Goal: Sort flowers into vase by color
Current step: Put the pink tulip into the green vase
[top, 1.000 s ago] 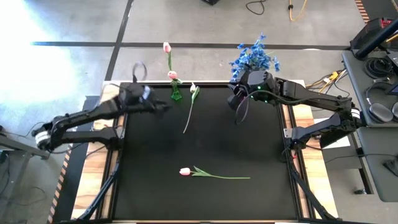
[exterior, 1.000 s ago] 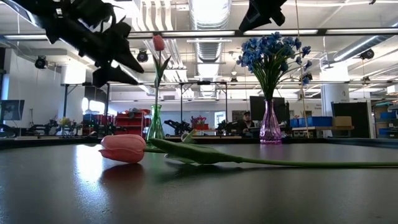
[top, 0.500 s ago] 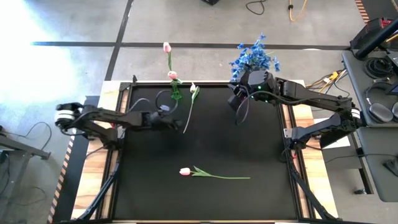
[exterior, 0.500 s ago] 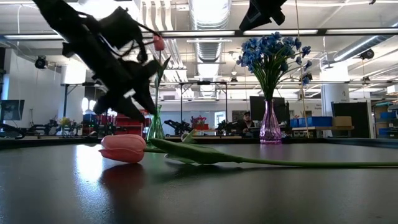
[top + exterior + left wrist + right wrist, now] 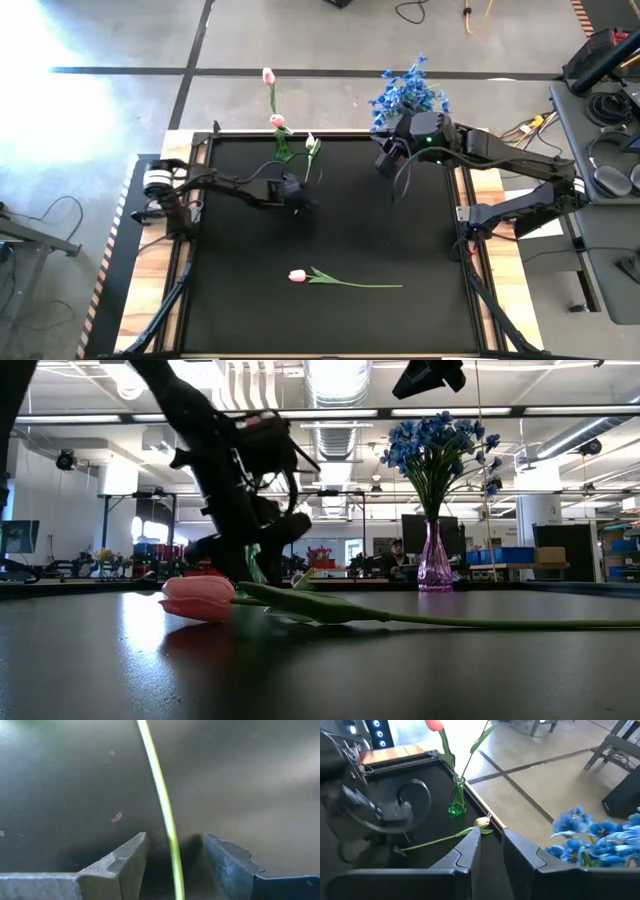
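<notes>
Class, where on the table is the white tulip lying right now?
In the high view the white tulip lies near the table's far edge, just right of the green vase, its stem running between the left gripper's open fingers.

High view: overhead, slanting down on the whole worktop (image 5: 330, 240). Low view: at worktop level, facing the room; shares the pink tulip (image 5: 297, 276) (image 5: 198, 598) with it. Left wrist view: close on the mat. Right wrist view: looks across toward the green vase (image 5: 455, 806).

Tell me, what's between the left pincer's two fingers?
A thin green flower stem runs between the left pincer's open fingers, untouched, above the black table. The left wrist view shows it.
</notes>
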### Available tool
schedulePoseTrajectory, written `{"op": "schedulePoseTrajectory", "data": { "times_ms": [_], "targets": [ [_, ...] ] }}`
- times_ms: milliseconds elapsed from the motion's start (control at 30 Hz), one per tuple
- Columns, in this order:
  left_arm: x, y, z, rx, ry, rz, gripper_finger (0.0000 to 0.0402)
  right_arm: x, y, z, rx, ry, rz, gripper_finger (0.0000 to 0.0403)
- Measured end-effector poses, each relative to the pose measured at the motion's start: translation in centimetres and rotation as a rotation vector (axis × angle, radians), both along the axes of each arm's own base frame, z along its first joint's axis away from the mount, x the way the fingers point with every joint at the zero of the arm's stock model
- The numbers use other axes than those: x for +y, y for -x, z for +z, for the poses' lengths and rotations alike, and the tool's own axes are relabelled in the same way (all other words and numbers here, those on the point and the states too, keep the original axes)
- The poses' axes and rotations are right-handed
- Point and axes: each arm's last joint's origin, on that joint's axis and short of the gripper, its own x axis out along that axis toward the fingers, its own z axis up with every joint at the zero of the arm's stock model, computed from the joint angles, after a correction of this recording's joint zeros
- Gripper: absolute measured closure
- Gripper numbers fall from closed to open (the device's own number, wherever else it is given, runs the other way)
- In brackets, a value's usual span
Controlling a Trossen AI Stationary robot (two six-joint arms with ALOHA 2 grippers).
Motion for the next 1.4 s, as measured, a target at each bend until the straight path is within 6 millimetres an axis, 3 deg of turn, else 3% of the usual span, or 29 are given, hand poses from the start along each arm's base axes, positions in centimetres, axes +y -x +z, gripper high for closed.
{"op": "schedulePoseTrajectory", "data": {
  "times_ms": [300, 433, 567, 667, 867, 1133, 1400],
  "targets": [
    [0.1, -0.9, -0.5, 0.066, 0.005, 0.072, 0.0260, 0.5, 1.7, 1.3, -0.055, 0.014, 0.000, 0.0333],
    [0.1, -0.5, -0.8, 0.084, 0.007, 0.074, 0.0306, 0.6, 2.2, 1.6, -0.069, 0.019, 0.000, 0.0335],
    [0.0, -0.4, -0.5, 0.091, 0.041, 0.029, 0.0378, 0.7, 2.5, 1.7, -0.063, 0.019, 0.001, 0.0333],
    [-0.6, -0.2, 0.6, 0.075, 0.078, -0.021, 0.0394, 0.8, 2.8, 1.6, -0.050, 0.014, 0.000, 0.0336],
    [-2.0, 1.1, 6.9, -0.074, 0.022, -0.116, 0.0400, 0.9, 2.7, 1.7, -0.066, -0.005, 0.047, 0.0338],
    [-3.5, 5.3, 15.8, -0.329, -0.204, -0.268, 0.0401, 1.4, 2.6, 2.5, -0.200, -0.115, 0.129, 0.0308],
    [-3.6, 9.7, 23.1, -0.633, -0.506, -0.410, 0.0401, 2.1, -1.8, 3.8, -0.516, -0.197, 0.246, 0.0242]
  ]
}}
